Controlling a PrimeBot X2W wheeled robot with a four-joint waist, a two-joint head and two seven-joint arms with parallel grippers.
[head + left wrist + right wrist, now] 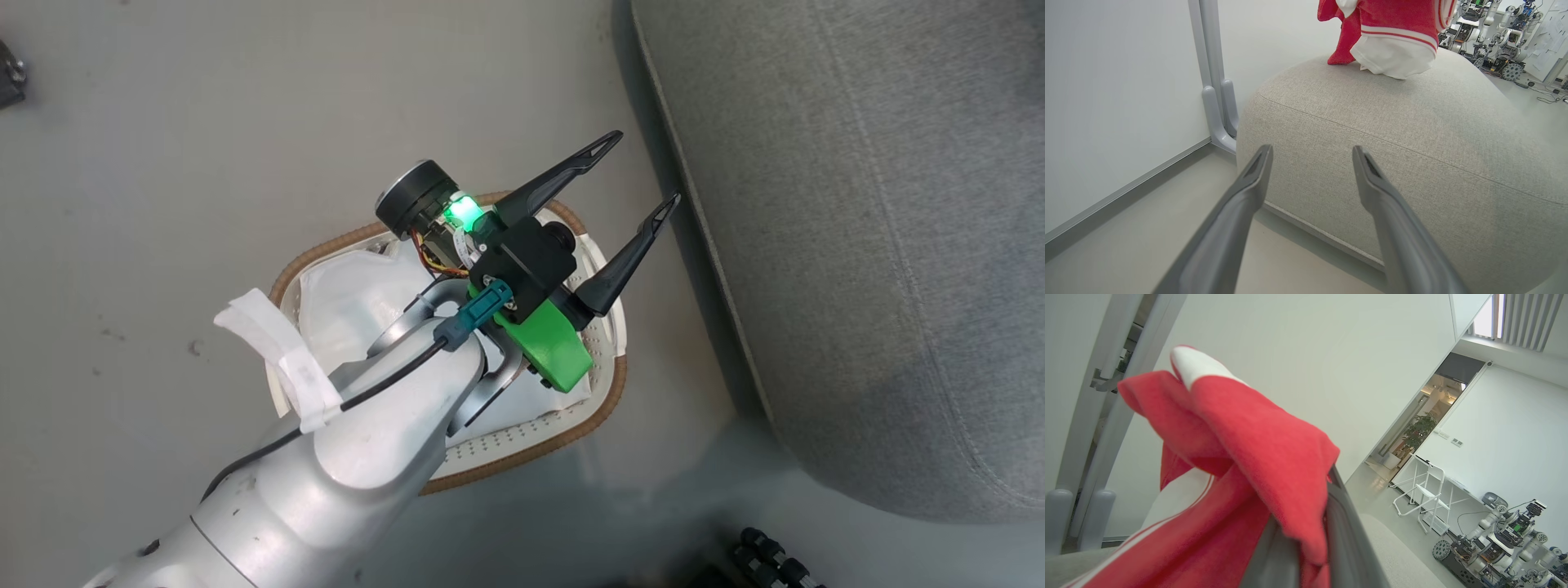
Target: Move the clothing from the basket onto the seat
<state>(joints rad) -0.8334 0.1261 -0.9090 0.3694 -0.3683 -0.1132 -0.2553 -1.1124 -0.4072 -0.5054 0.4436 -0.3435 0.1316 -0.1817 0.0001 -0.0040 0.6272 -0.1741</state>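
The right fingers (1349, 543) clamp the clothing (1257, 449), which hangs straight down onto the seat (1372, 122) (left fingers (563, 174), spread and empty, sit over the basket (506, 445)).

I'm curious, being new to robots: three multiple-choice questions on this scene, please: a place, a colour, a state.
1. The red-and-white soft fabric garment is: A in the oval cream plastic basket; B touching the large grey woven sofa cushion; C on a shelf.
2. The basket's woven rim is: A brown; B blue; C black.
3. The left claw is: A open; B shut on garment; C shut on basket.
B, its folds meet the cushion top; A, brown band rings it; A, its fingers stand apart.
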